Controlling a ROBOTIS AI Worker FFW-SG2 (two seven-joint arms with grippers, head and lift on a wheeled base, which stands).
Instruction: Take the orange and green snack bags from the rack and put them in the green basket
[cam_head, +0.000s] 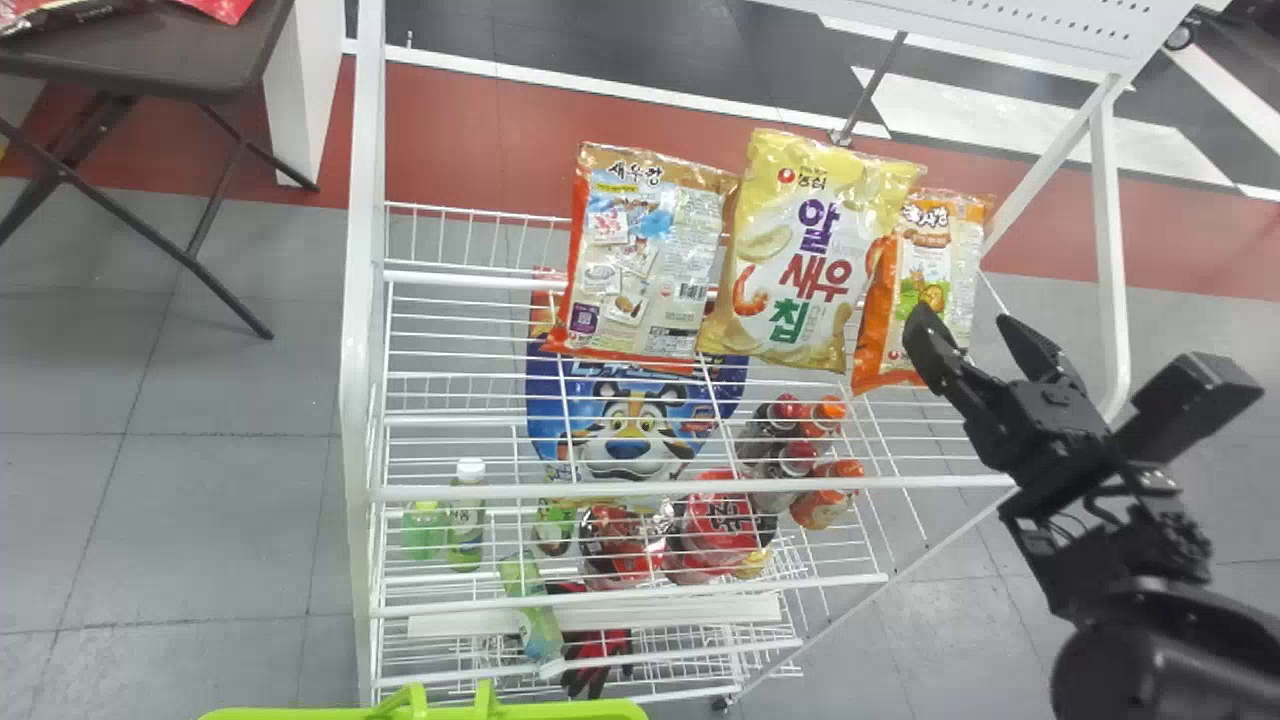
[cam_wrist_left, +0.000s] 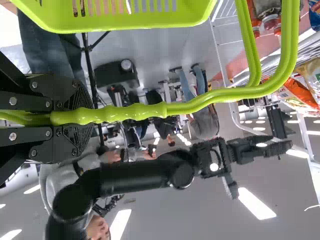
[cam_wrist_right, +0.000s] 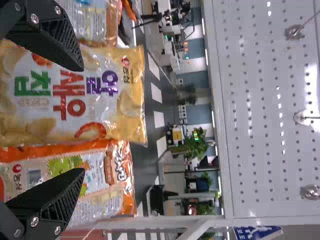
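Note:
In the head view my right gripper (cam_head: 962, 325) stands open at the lower right part of the orange snack bag (cam_head: 925, 280), which has a green print. From the right wrist view, the open right gripper (cam_wrist_right: 81, 120) has the yellow bag (cam_wrist_right: 65, 95) and the orange bag (cam_wrist_right: 105, 175) beyond its fingers, neither one gripped. The green basket (cam_head: 430, 712) shows its rim at the bottom edge of the head view. My left gripper (cam_wrist_left: 82, 117) is shut on the handle of the green basket (cam_wrist_left: 125, 20).
An orange-edged bag (cam_head: 645, 255) hangs left of the yellow one, above white wire shelves (cam_head: 630, 492) holding bottles and packs. A perforated white panel (cam_wrist_right: 270, 100) with hooks rises behind. A dark folding table (cam_head: 150, 50) stands at the far left.

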